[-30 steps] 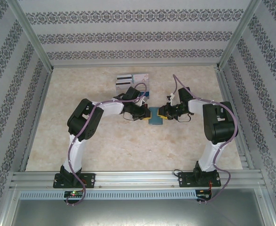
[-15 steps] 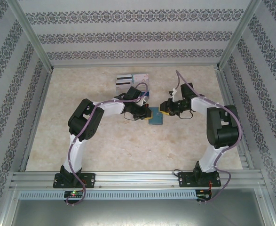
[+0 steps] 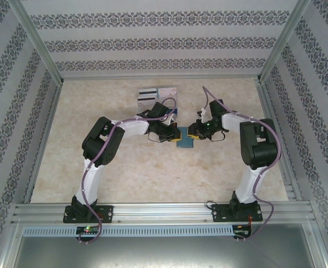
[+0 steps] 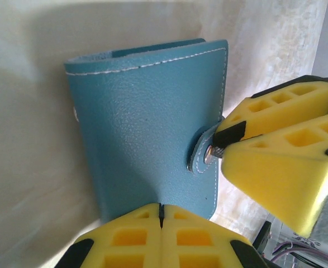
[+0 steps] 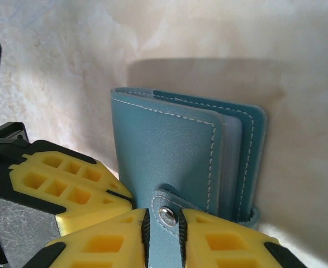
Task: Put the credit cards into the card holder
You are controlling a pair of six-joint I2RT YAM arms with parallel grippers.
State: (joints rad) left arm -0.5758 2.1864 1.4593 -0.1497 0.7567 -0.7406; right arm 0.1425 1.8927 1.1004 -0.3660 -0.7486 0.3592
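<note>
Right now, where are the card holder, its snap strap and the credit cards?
card holder [image 4: 147, 123]: left wrist view, middle of its teal cover.
snap strap [image 5: 165, 237]: right wrist view, on the strap just below the metal stud.
credit cards [image 3: 157, 95]: top external view, middle of the small group.

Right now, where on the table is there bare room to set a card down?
Bare table lies between the arm bases and the card holder, also left of the left arm and in the far right corner. Crowded: centre, where both arms' fingers meet the holder, and the credit cards behind.
</note>
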